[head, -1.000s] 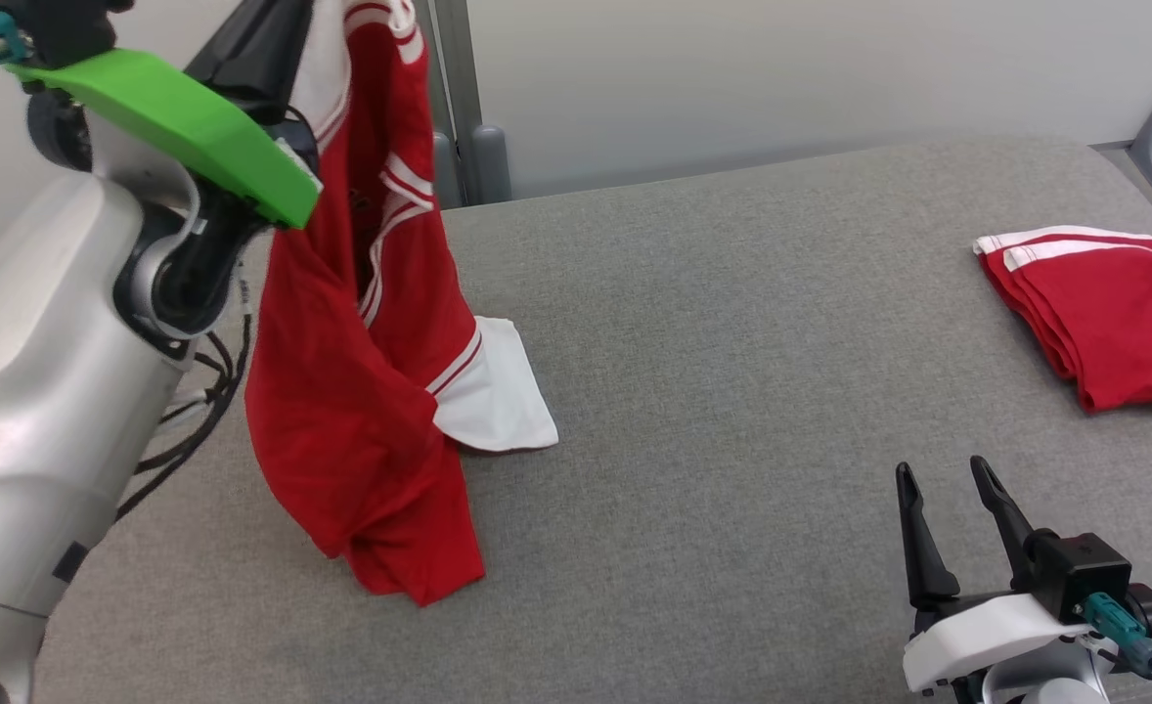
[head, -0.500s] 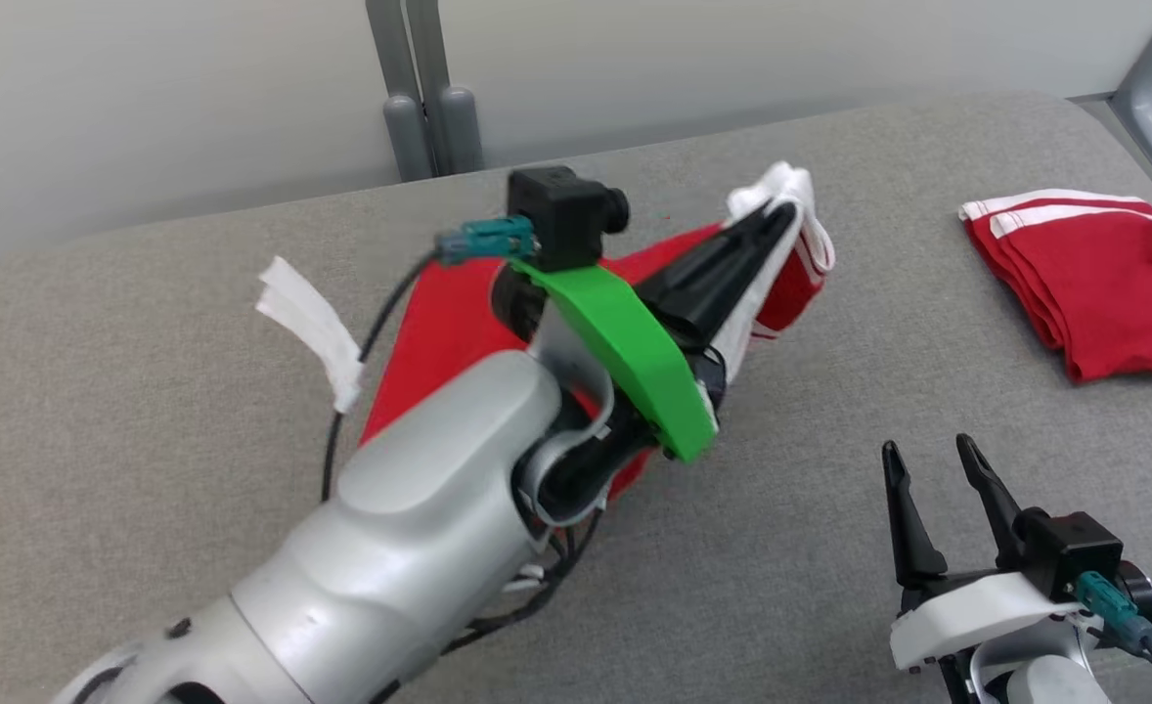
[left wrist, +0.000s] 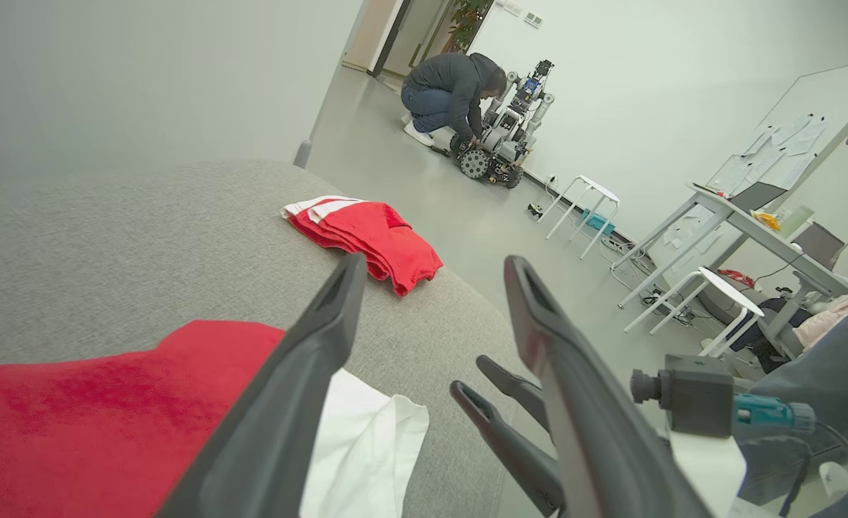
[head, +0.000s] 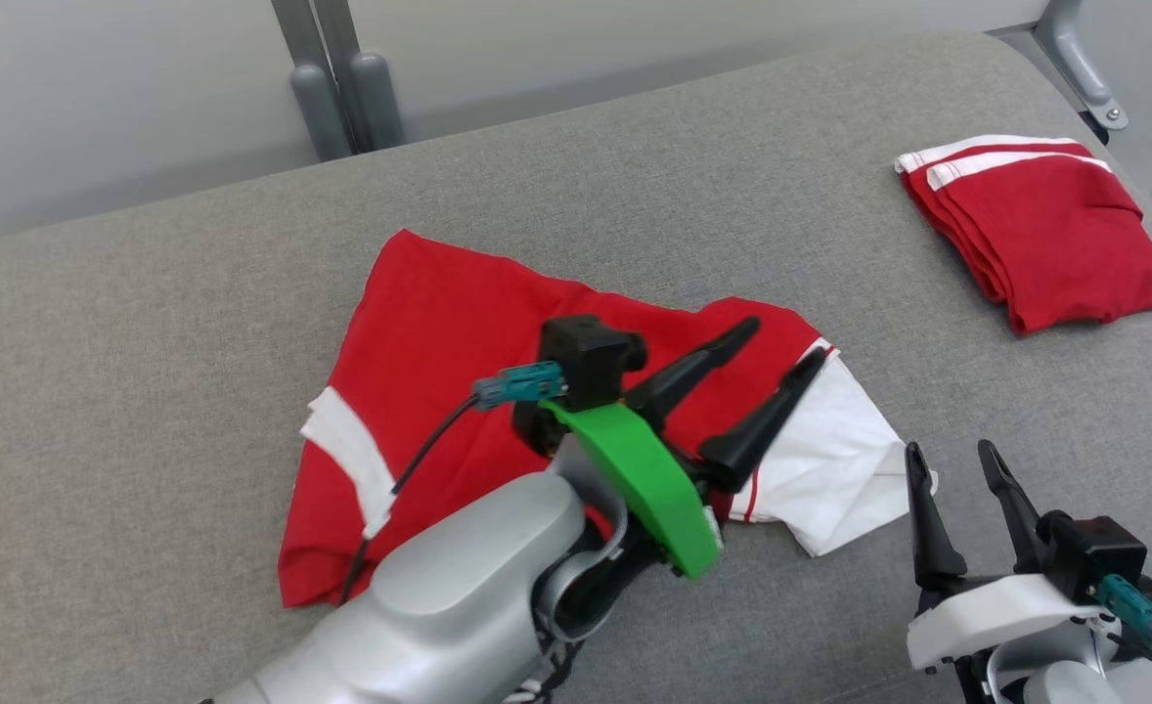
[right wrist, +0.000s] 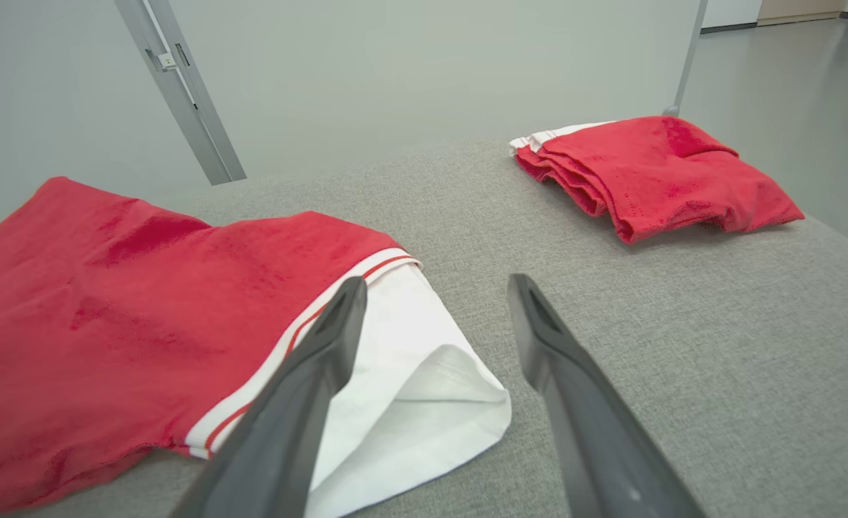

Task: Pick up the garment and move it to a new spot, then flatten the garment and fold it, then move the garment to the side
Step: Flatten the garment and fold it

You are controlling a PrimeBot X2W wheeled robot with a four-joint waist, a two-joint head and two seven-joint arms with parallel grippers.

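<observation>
- The garment (head: 459, 342), a red shirt with white sleeves, lay on the bench (head: 146, 323) about midway across, roughly spread but not flat.
- My left hand (head: 783, 340) hung just over the right part of it, fingers wide apart with nothing between them: released, gripping no cloth.
- My right hand (head: 950, 450) sat at the near right, likewise spread and empty. It was just right of the white sleeve (head: 830, 479), and I could not tell whether it touched it.
- A folded shirt (head: 1036, 230), also red, lay at the far right, well apart from the one I was working.
- With the garment resting on the bench and neither hand holding it, I judged the pick-and-move step done and the flattening step in hand.
- There was plenty to flatten. The white sleeve on the right was bunched, its cuff gaping toward me.
- My left arm (head: 468, 596) hid part of the near hem, so I could not judge that edge.
- The next move, as I read it, called for both hands. The right would take the bunched sleeve close beside it, the left would go to the left side, and the two would draw apart to spread the cloth.
- The grips needed to stay shallow, on the top layer only, so the shirt would open rather than drag across the bench.
</observation>
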